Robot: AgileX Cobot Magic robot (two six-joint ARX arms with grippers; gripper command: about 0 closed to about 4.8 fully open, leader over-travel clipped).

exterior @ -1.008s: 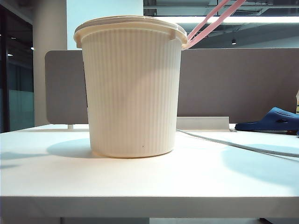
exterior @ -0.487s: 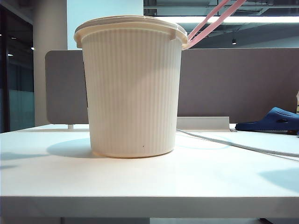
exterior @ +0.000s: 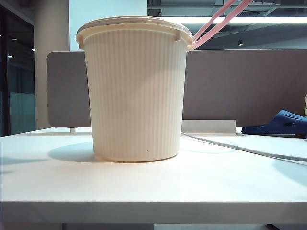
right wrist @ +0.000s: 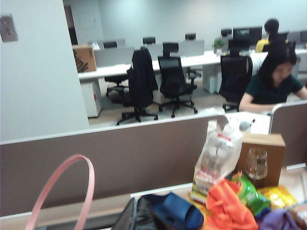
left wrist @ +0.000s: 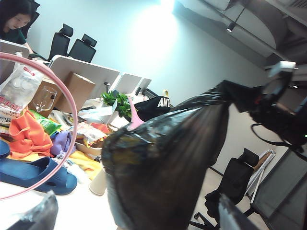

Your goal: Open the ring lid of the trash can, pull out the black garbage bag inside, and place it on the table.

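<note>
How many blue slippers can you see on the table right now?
1. The blue slipper lies at the table's far right edge, right of the trash can, in front of the partition. A second could be hidden off-frame.

cream ribbed trash can (exterior: 136, 91), pale pink ring lid (exterior: 218, 21), glossy black garbage bag (left wrist: 168, 163) (crinkled), white table (exterior: 153, 182), navy slipper (exterior: 280, 123)

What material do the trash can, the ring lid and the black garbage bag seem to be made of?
The trash can: probably moulded plastic, cream and matte, with fine vertical ribs.
The ring lid: likely thin rigid plastic, a smooth pale pink hoop.
The black garbage bag: thin plastic film, glossy and crinkled, hanging from the right gripper; the left gripper is open below.
</note>
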